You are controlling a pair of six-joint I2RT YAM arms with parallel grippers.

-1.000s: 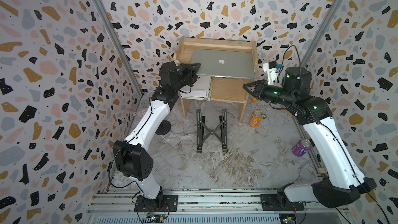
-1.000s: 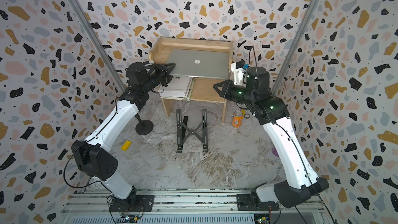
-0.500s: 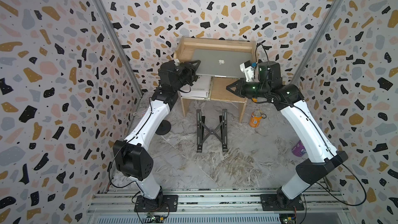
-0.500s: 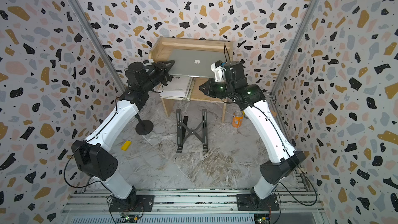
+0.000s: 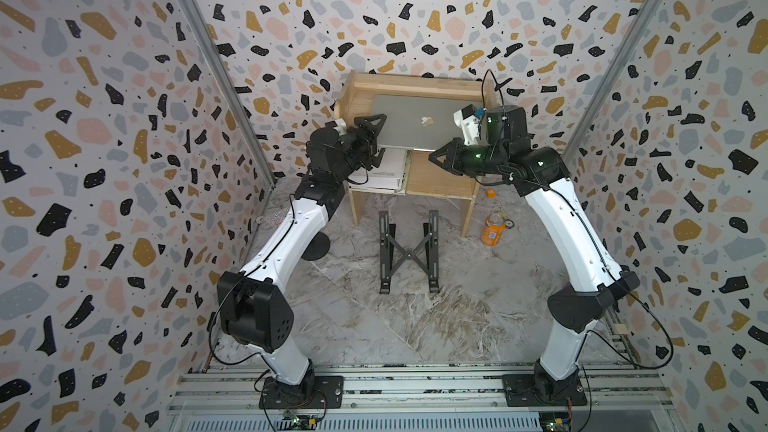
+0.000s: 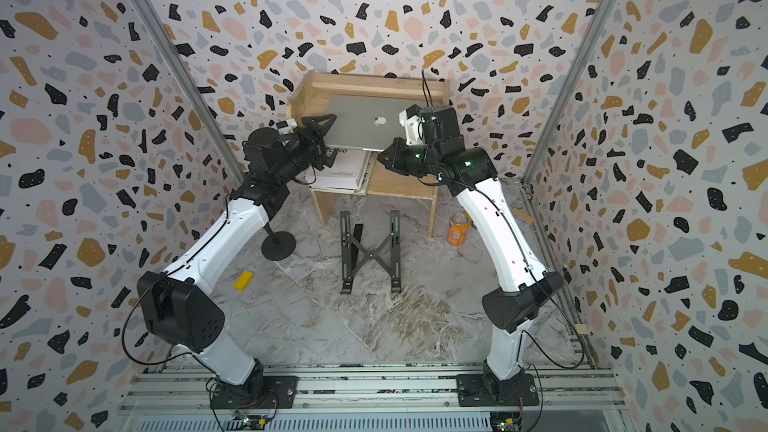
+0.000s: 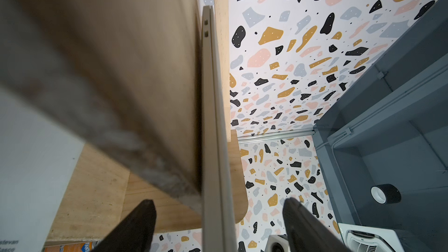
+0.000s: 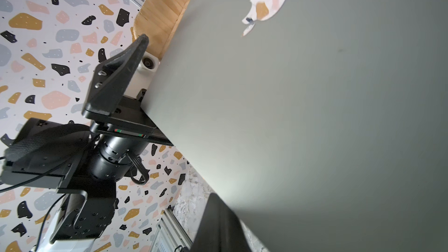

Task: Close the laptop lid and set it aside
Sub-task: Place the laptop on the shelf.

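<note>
Speckled walls (image 5: 104,118) close round the shelf (image 5: 419,86), where the laptop (image 5: 415,126) lies shut on top, so my left gripper (image 5: 373,139) stands wide open around its side edge, I think to leave it there, and my right gripper (image 5: 434,155) is closed on nothing by its front.

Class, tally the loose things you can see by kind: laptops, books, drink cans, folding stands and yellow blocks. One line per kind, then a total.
laptop: 1
white book: 1
orange drink can: 1
black folding stand: 1
yellow block: 1
Total: 5
</note>
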